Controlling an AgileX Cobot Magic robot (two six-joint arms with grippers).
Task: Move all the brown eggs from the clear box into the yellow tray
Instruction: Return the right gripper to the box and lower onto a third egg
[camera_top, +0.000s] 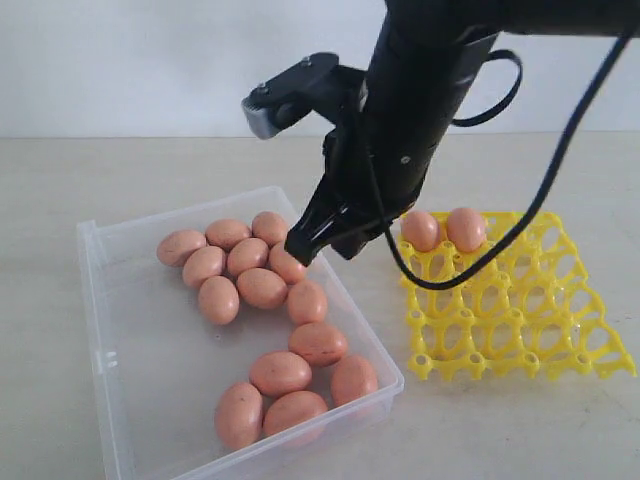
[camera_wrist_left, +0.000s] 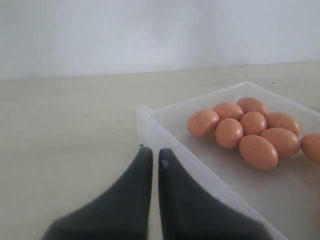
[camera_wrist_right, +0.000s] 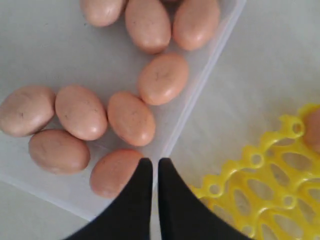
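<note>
Several brown eggs (camera_top: 262, 287) lie in the clear box (camera_top: 110, 330) on the left. Two more eggs (camera_top: 420, 230) sit in the back cups of the yellow tray (camera_top: 415, 318) on the right. My right gripper (camera_top: 299, 249) hangs shut and empty over the box's right wall, high up near the front eggs. In the right wrist view its tips (camera_wrist_right: 151, 162) sit over the box wall (camera_wrist_right: 200, 95), beside an egg (camera_wrist_right: 115, 172), with the tray (camera_wrist_right: 240, 172) alongside. My left gripper (camera_wrist_left: 151, 151) is shut and empty, raised beside a corner of the box (camera_wrist_left: 142, 110), outside it.
Box and tray stand on a pale tabletop (camera_top: 480, 440) with a white wall behind. A bare strip of table separates them. A black cable (camera_top: 560, 190) from the right arm loops down over the tray's back cups. The left arm does not show in the exterior view.
</note>
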